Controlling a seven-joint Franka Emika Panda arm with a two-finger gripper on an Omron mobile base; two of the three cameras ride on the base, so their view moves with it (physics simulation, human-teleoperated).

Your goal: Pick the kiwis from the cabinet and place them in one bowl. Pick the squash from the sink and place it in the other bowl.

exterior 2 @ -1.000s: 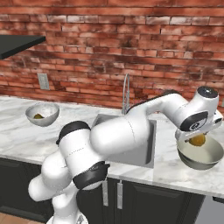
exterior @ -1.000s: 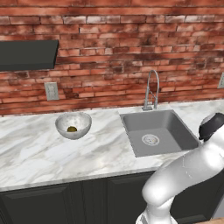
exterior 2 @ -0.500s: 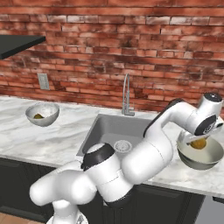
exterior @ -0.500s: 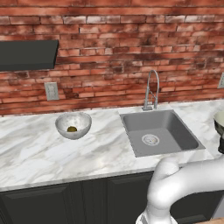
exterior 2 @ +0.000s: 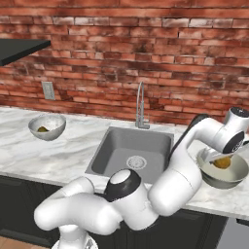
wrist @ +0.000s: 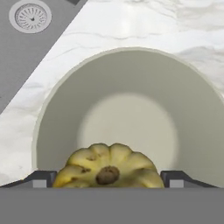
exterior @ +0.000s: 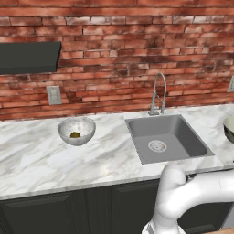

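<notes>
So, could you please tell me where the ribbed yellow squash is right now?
The ribbed yellow squash sits between the gripper fingers just above the pale, darker-inside bowl, on the marble counter to the right of the grey sink.

From the right base camera I see my gripper (exterior 2: 220, 160) holding the yellow squash (exterior 2: 222, 162) inside the other bowl (exterior 2: 224, 179) right of the sink (exterior 2: 131, 151), with the pale speckled bowl (exterior 2: 47, 127) far left.

My views are evenly bright and sharp, with no blur or edge warping; soft glare streaks the marble counter (wrist: 131, 26) toward twelve o'clock; the bowl (wrist: 127, 127) under me shows gentle shading, palest at its centre.
</notes>
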